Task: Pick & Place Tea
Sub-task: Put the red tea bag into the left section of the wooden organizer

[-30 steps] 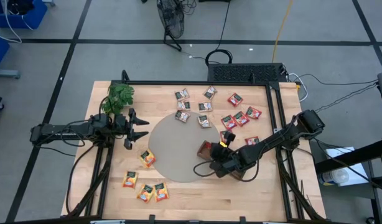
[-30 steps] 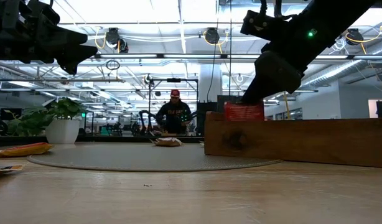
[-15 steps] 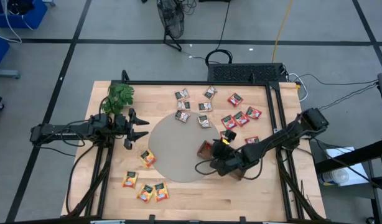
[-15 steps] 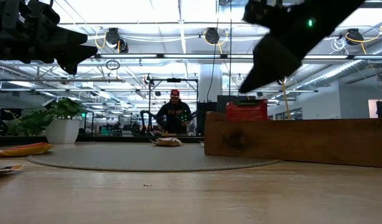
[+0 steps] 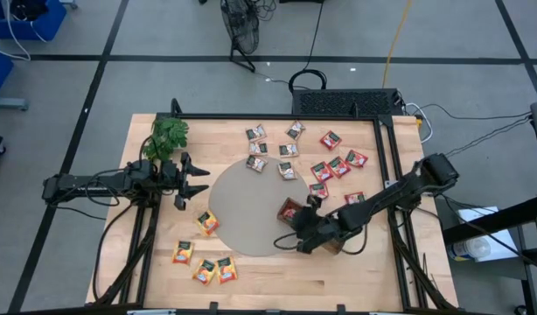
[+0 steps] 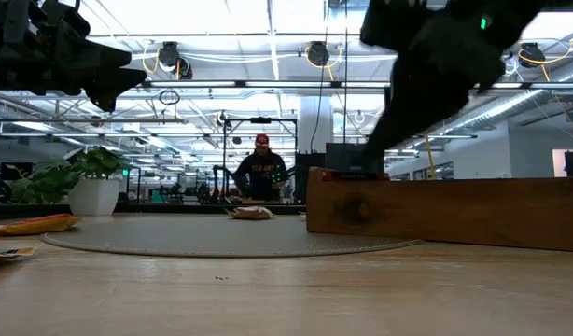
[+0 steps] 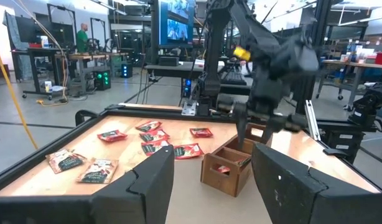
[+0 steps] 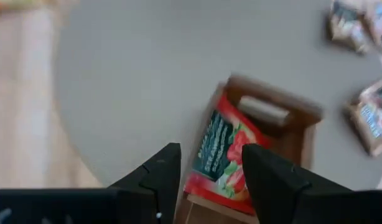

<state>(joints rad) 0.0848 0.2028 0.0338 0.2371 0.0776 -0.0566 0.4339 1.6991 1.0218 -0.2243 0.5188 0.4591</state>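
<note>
Red sachet [image 8: 221,154] in tray [image 8: 301,138] end compartment; right gripper [image 8: 206,165] parted above.

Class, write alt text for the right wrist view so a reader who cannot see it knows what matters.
Seen past the right gripper, whose two dark fingers stand apart, a red tea sachet lies tilted in the end compartment of a brown wooden tray on a round grey mat. A few grey-white sachets lie blurred beyond the tray.

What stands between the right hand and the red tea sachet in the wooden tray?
Nothing visible. The right hand is open directly above the red tea sachet, which lies tilted in the wooden tray's end compartment.
</note>
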